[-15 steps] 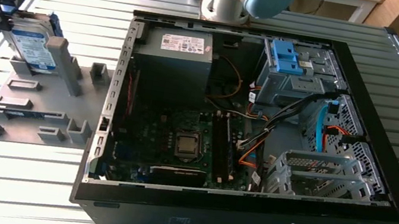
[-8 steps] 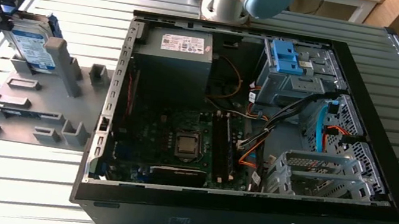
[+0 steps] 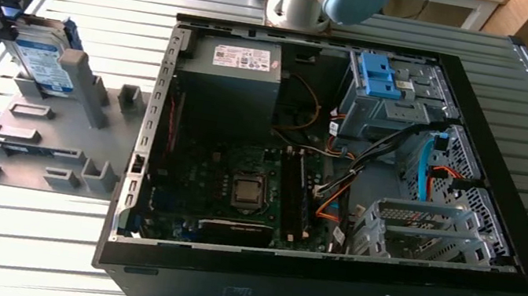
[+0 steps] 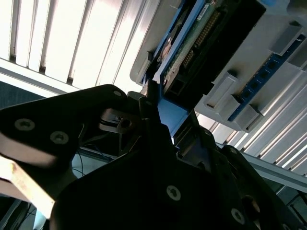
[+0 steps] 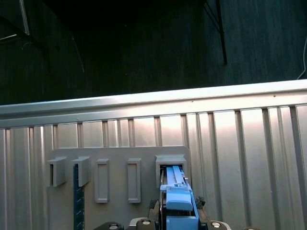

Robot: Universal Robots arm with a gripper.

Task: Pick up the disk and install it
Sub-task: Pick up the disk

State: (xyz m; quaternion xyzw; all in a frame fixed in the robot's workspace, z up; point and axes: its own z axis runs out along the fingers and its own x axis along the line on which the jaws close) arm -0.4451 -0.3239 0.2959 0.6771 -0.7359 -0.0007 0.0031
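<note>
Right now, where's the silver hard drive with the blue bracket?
The silver blue-bracketed hard drive stands on edge in the grey slotted holder at the exterior view's left, beside the open black computer case, black claw at its upper end.

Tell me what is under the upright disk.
The disk stands upright in a slot of the grey holder plate, which lies on the slatted table. Its lower edge, inside the slot, is hidden.

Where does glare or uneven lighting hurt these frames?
Second wrist view: the table slats blow out white while the gripper is a dark silhouette. First wrist view: the background above the table slats is nearly black. Exterior view: bright sheen on the table slats, the computer case interior shadowed.
</note>
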